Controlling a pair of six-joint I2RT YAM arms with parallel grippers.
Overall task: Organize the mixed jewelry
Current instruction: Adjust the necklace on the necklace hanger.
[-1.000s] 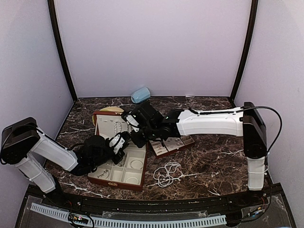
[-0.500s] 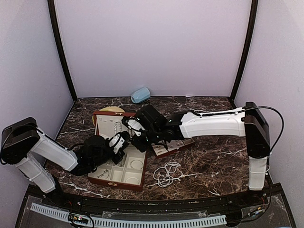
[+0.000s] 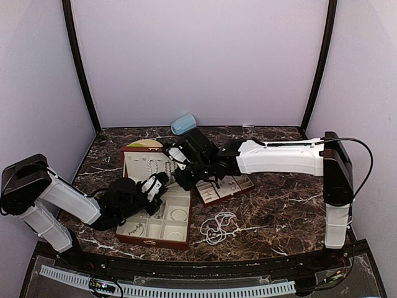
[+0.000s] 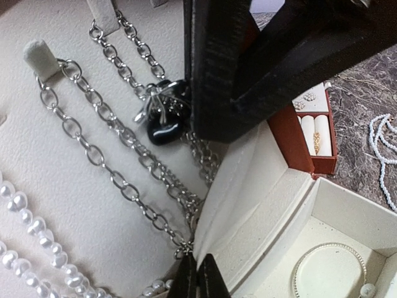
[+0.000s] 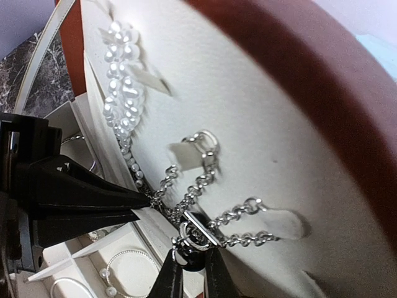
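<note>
the right gripper [image 5: 191, 276] reaches in against the raised lid [image 5: 298, 112] of the case [image 3: 152, 239], its fingers drawn close and seemingly pinching the black pendant [image 4: 164, 130] of the silver chain [image 4: 93, 152]. the left gripper [image 4: 198, 279] sits low at the lid's foot, tips pressed together just below the chain's bottom loop; i can't tell whether a link is caught between them.

the case lies open on the marble table [image 3: 279, 205], with a small tray [image 3: 226, 188] of ring rolls just beside it. inside the lid hang a pearl strand [image 5: 124, 105] and the chain, looped over cream pegs. a bangle [image 4: 325, 270] rests in one cream compartment. a loose bead strand [image 3: 217, 228] lies tangled on the table, apart from the case. at the pendant sits a toggle ring [image 5: 195, 239], right above the right fingertips.

judging by looks, the chain is light, limp and slippery: it will sag and swing from wherever it is pinched, and the links could snag on the pegs or the neighbouring pearls. the pendant or the toggle is the solid place to take hold; the thin links offer little to bite. the pearl strands are just as floppy and best lifted near the middle or an end.

hidden: the right gripper's body blocks the pendant's right side in the left wrist view, the overhead view shows the lid's contents too small to read, and the tray's pieces are hard to make out.
</note>
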